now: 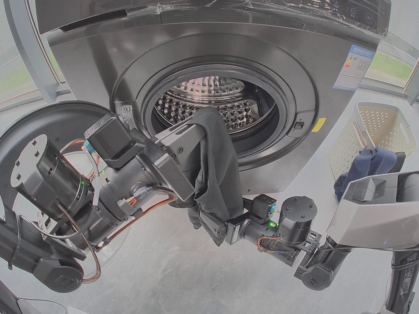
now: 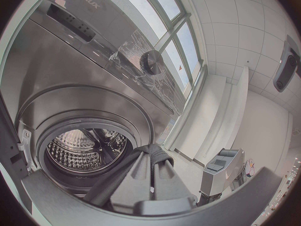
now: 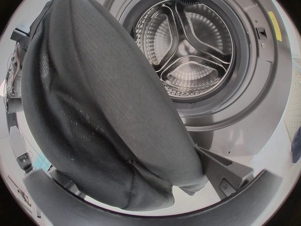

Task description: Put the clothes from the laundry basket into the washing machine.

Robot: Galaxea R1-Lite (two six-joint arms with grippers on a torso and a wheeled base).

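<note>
The washing machine [image 1: 270, 44] drum [image 1: 209, 97] was empty; the left tool [image 2: 153, 160] pinched a dark garment [image 1: 220, 166] at its mouth, the right tool's [image 1: 216, 230] grip below could not be told, and blue clothes [image 1: 371, 164] lay in the laundry basket [image 1: 384, 118] beside the machine.

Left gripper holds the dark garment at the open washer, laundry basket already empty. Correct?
Not empty: the head view shows a blue garment in the laundry basket. The left gripper does hold the dark garment at the open washer.

A garment [image 1: 218, 166] is hanging from the left gripper [image 1: 199, 128] just before the washer [image 1: 305, 66], with the right gripper [image 1: 214, 228] at its lower end, the door [image 1: 56, 118] standing open at left, and the basket [image 1: 384, 123] sitting at right, holding a second garment [image 1: 366, 164] over its near rim.
</note>
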